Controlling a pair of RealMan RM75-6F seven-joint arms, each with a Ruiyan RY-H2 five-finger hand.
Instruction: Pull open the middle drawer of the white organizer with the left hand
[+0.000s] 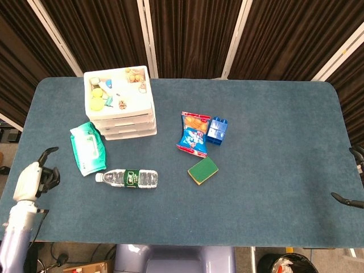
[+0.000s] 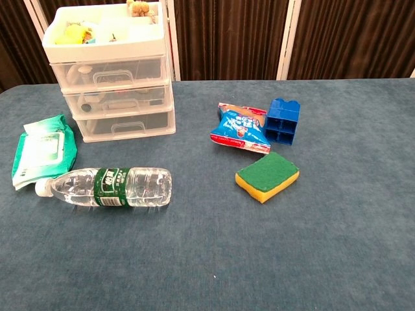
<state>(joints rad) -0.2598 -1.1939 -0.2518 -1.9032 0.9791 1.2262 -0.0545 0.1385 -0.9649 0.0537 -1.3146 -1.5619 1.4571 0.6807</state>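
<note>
The white three-drawer organizer (image 1: pixel 120 108) (image 2: pixel 113 78) stands at the table's back left, with small items in its open top tray. Its middle drawer (image 1: pixel 129 123) (image 2: pixel 120 100) is pushed in flush with the other two, and its handle is bare. My left hand (image 1: pixel 37 177) hovers over the table's front left edge, well short of the organizer. It holds nothing, and the thumb stands apart from loosely bent fingers. Only the fingertips of my right hand (image 1: pixel 348 200) show at the far right edge, spread and empty. The chest view shows neither hand.
A green wipes pack (image 1: pixel 87 148) (image 2: pixel 42 149) and a lying water bottle (image 1: pixel 128 178) (image 2: pixel 110 186) sit between my left hand and the organizer. Mid-table are a snack bag (image 1: pixel 193 133), a blue block (image 1: pixel 216 130) and a green-yellow sponge (image 1: pixel 203 170).
</note>
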